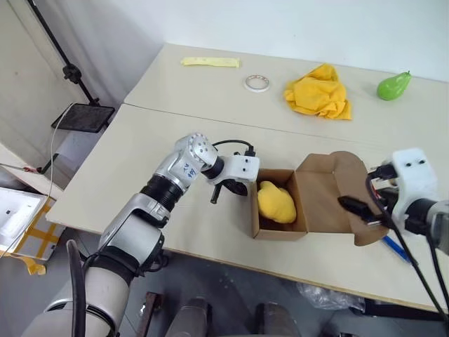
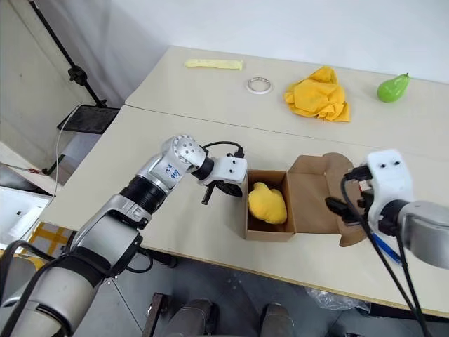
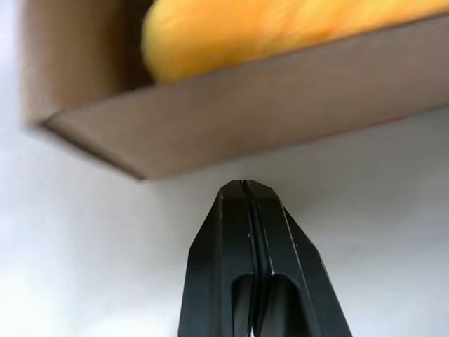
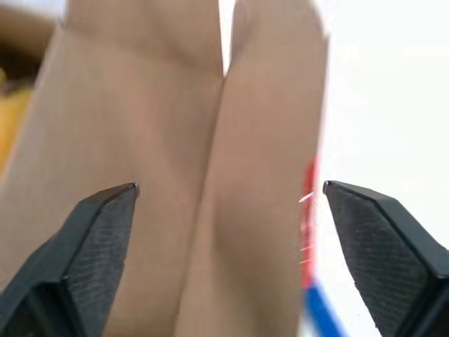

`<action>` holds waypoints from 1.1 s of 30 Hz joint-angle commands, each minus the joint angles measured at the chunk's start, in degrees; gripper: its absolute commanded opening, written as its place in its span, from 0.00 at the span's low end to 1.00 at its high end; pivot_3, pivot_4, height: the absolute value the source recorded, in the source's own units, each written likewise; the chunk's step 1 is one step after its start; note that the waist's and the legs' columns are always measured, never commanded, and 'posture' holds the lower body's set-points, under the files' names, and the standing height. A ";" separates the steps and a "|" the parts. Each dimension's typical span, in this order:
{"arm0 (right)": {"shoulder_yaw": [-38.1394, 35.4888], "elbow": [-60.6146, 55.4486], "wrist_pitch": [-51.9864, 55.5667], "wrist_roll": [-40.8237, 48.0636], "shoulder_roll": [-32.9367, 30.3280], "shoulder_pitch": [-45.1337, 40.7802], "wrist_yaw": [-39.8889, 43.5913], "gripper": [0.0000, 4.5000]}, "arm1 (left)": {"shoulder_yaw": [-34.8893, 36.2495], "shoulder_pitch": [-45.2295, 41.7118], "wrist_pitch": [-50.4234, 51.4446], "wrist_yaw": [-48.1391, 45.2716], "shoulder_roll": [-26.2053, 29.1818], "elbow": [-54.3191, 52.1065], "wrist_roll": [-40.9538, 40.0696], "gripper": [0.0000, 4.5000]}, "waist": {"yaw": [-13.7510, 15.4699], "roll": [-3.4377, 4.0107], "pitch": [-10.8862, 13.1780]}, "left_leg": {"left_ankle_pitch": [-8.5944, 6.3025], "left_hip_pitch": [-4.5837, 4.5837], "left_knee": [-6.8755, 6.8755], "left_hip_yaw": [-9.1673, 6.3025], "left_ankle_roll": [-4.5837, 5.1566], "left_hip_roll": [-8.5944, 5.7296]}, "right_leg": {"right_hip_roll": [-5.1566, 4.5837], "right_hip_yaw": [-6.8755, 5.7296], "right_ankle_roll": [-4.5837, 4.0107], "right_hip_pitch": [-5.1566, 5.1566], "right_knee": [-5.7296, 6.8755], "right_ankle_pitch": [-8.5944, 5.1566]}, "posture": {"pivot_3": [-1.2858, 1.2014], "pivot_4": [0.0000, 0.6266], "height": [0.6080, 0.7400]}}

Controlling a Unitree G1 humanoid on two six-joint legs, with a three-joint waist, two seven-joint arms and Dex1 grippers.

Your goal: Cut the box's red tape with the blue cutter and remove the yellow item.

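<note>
The brown box (image 1: 275, 232) stands open on the table's near part, its lid flap (image 1: 335, 189) folded back to the right. The yellow item (image 1: 276, 202) lies inside it. My left gripper (image 1: 215, 198) is shut and empty, pointing down at the table just left of the box; in its wrist view the shut fingertips (image 3: 242, 188) sit close below the box wall (image 3: 266, 112). My right gripper (image 1: 359, 210) hangs open over the flap's right edge, and its wide-apart fingers (image 4: 98, 239) hold nothing. The red tape (image 4: 309, 225) shows on the flap's edge. The blue cutter (image 1: 396, 248) lies on the table under my right hand.
On the far table lie a pale yellow strip (image 1: 210, 62), a whitish tape roll (image 1: 257, 83), an orange-yellow cloth (image 1: 319, 93) and a green pear (image 1: 393, 86). A black stand (image 1: 83, 116) is off the table's left edge.
</note>
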 commanded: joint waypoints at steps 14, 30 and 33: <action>-30.46 -10.81 9.20 -13.29 10.35 10.08 37.98 1.00 | 11.99 -8.57 12.43 -2.92 -1.81 -11.78 -15.08 0.41 | 0.09 -0.18 0.12 | -0.01 -0.18 0.01 0.10 0.01 -0.07 | -0.02 0.17 0.03 -0.32 0.18 0.02 | 0.52 0.24 1.00; -29.32 -23.08 1.37 -20.62 21.84 19.62 38.08 1.00 | -5.78 -2.70 2.34 -4.99 -6.01 -12.83 -6.95 1.00 | 0.29 -0.18 0.12 | 0.00 0.02 0.05 0.24 0.00 -0.11 | 0.01 0.37 0.03 -0.22 0.23 0.02 | 0.52 0.24 1.00; -28.80 -24.81 -0.15 -20.76 23.21 21.53 36.47 1.00 | -7.03 -3.17 -0.46 -3.18 -7.25 -9.45 -4.68 1.00 | 0.23 -0.18 0.13 | -0.01 0.02 0.06 0.23 0.01 -0.12 | 0.02 0.37 0.05 -0.22 0.23 0.03 | 0.52 0.24 1.00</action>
